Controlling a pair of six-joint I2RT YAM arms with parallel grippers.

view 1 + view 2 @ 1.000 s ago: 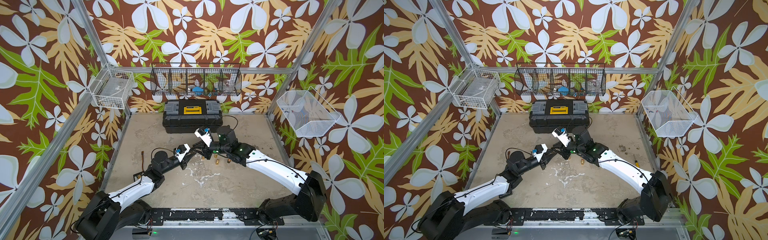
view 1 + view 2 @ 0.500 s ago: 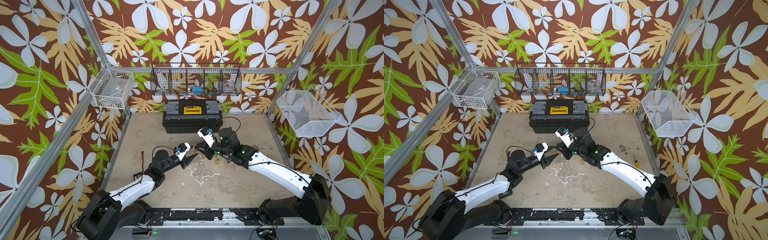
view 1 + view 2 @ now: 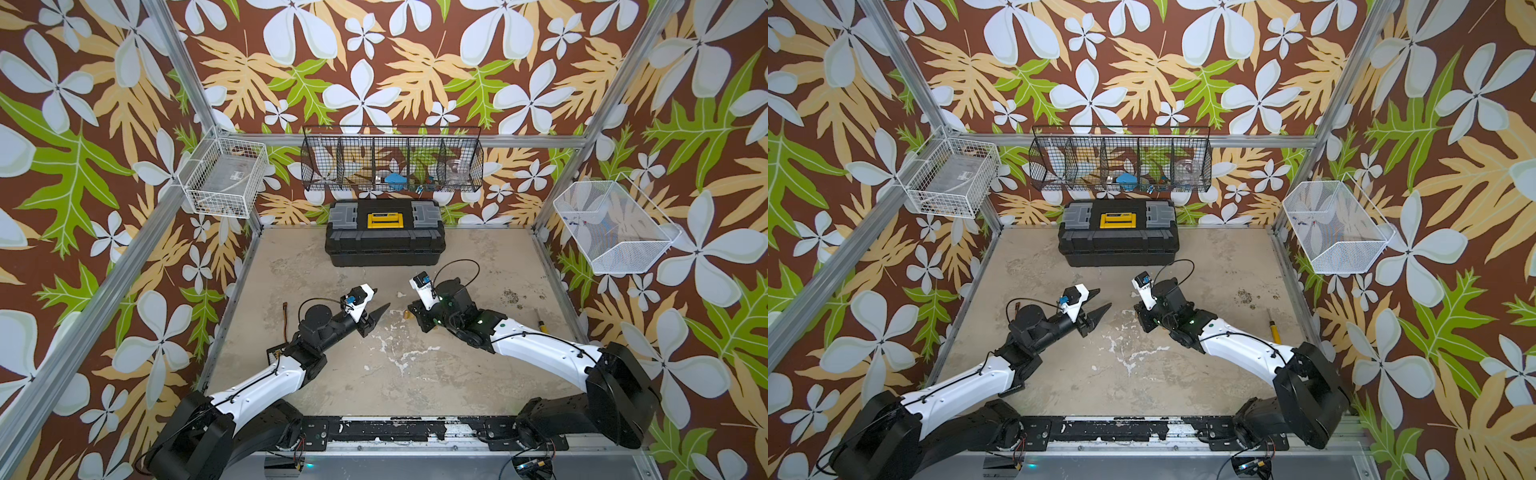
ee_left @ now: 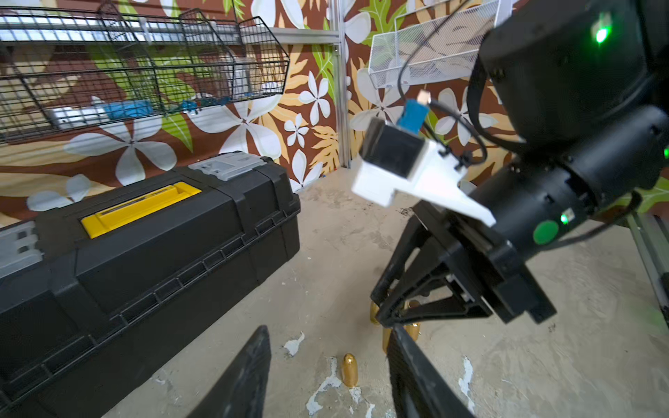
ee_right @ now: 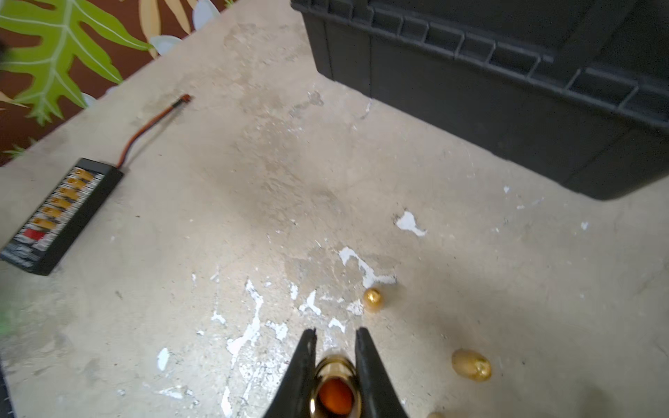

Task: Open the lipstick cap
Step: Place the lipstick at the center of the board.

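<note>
Right wrist view only: the lipstick tube (image 5: pixel 335 380) is clamped between the jaws of the right gripper (image 5: pixel 336 333) at the lower edge, and an orange-red stick shows in its uncapped end
Left wrist view only: the left gripper (image 4: pixel 328 328) is seen spread and empty, with an upright gold piece (image 4: pixel 349 370) on the surface (image 4: pixel 325 253) at low centre
Top views: the tube is hidden under the right gripper
Hard to tell: whether the upright piece or the lying gold piece (image 5: pixel 471 364) is the cap
Around: a black toolbox (image 3: pixel 384 245) at centre back, a connector board (image 5: pixel 58 213) at the left edge
</note>
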